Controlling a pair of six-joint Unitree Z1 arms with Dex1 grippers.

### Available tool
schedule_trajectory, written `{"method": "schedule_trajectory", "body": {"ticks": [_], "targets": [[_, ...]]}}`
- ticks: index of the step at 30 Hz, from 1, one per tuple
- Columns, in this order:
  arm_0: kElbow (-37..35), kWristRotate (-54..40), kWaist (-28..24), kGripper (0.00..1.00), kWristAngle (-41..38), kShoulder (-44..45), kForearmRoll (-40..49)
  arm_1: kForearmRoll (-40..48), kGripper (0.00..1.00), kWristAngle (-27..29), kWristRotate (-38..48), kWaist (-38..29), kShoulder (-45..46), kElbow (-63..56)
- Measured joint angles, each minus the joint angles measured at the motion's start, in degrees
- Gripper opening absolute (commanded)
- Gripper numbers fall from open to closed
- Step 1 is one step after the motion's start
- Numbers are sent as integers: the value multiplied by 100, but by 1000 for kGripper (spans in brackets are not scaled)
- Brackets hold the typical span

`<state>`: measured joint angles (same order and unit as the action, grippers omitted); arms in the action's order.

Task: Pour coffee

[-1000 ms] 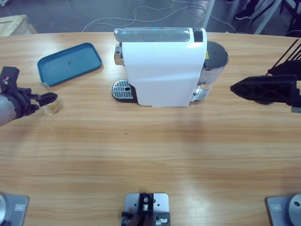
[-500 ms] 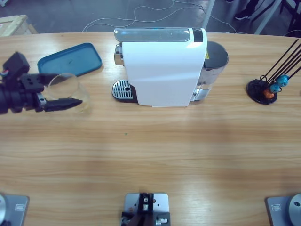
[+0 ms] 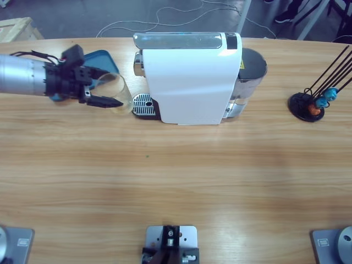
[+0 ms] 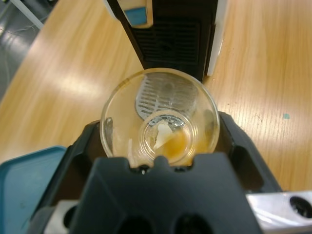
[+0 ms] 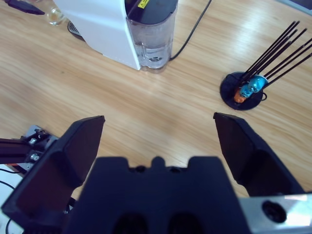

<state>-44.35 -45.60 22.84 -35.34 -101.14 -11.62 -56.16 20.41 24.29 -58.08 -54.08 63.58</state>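
The clear glass tumbler [image 3: 116, 92] is empty, and that tumbler is roughly upright in the air, its open mouth facing the wrist camera and its base pointing down toward the table. The left gripper [image 3: 102, 88] is clamping it, one black jaw pressing on each side of the glass wall, and the silver arm is reaching in from the left edge of the table. Through the glass in the left wrist view the round metal drip grate [image 3: 143, 104] is showing, with the dark front of the coffee machine [image 3: 190, 77] rising just beyond it; from above, the tumbler's base is hanging just left of that grate, close to it. Behind the gripper, the blue tray [image 3: 102, 59] is lying on the far left of the wooden table [image 3: 181, 187], partly covered by the arm. On the machine's right end the clear water tank [image 5: 155, 45] with its dark lid is standing against the white body, a black cable trailing away from it. Far right, the black capsule stand [image 3: 309, 106] with thin rods is holding blue and orange capsules. The right gripper [image 5: 158, 131] is hanging high over the table, jaws spread wide with nothing between them, looking down on the machine's tank end and the stand.
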Motion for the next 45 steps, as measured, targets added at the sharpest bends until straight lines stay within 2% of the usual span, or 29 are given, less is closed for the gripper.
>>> {"method": "schedule_trajectory", "body": {"ticks": [15, 25, 26, 27, 28, 30, 41, 45], "targets": [[-453, 222, 305, 0, -114, -731, -411, -30, 1000, 21, 0, 0, -4, 0], [-568, 316, 443, 0, -119, -861, -516, -30, 1000, 21, 0, 0, -44, 0], [-568, 316, 455, 123, -119, -861, -517, -30, 1000, 21, 0, 0, -44, 0], [-569, 316, 467, 695, -119, -861, -517, -30, 1000, 21, 0, 0, -44, 0], [-569, 316, 479, 931, -119, -861, -517, -30, 1000, 21, 0, 0, -44, 0], [-569, 316, 501, 982, -119, -861, -517, -30, 1000, 21, 0, 0, -44, 0], [-556, 317, 527, 982, -123, -864, -597, -30, 1000, 21, -2, 0, -44, 1], [-300, 317, 421, 982, -222, -658, -603, -16, 1000, 81, -9, 0, -80, 100]]}}
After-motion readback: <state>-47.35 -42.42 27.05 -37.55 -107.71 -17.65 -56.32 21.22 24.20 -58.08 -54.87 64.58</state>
